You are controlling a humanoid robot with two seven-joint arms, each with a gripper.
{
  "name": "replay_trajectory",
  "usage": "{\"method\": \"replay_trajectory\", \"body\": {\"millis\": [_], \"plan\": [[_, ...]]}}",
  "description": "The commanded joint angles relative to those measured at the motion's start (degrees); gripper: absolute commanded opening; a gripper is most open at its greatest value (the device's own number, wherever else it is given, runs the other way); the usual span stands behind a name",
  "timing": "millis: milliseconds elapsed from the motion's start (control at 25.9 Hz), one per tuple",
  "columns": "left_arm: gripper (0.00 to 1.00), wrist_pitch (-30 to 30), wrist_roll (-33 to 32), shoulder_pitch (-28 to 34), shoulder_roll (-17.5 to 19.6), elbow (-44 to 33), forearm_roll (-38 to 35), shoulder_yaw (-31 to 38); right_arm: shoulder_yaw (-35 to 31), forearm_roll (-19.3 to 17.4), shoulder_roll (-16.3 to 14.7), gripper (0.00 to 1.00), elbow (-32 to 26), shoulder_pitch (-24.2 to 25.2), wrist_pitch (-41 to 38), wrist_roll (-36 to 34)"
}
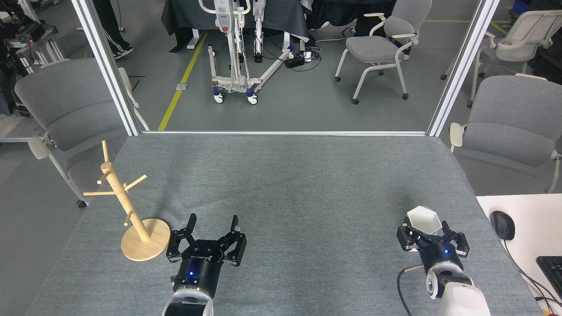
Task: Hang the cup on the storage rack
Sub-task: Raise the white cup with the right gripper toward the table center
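Note:
The white faceted cup (423, 218) stands upright on the grey table at the front right, its hexagonal rim facing up. My right gripper (431, 235) is right behind it, open, with a finger on each side of the cup's lower part, which it hides. The cup's handle does not show. The wooden storage rack (131, 215) stands at the front left on its round disc base, with nothing on its pegs. My left gripper (213, 221) rests open just right of that base, holding nothing.
A white side desk (513, 210) with a black mouse (502, 224) and a keyboard (552, 265) adjoins the table's right edge. Grey chairs stand beyond the left and right edges. An aluminium frame (281, 132) borders the far edge.

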Motion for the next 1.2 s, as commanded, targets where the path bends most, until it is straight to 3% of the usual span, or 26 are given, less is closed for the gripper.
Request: {"method": "replay_trajectory", "body": {"millis": [0,928,1121,1160], "plan": [[0.99,-0.03,0.02,-0.01,-0.02,0.02,0.00,0.00,0.15,0.19,-0.08,1.00,0.92,-0.46,-0.04,0.36],[0.99,-0.03,0.02,0.17,-0.02,0.02,0.00,0.00,0.24,0.19,-0.08,0.98,5.84,-3.89,0.05,0.36],[0.99,-0.03,0.02,0.17,-0.02,0.02,0.00,0.00,0.24,1.07,-0.08,0.80,5.93,-3.89,-0.21,0.36],[0.99,-0.03,0.02,0.17,-0.02,0.02,0.00,0.00,0.24,1.07,-0.08,0.72,5.93,-3.89,-0.65,0.36]]}}
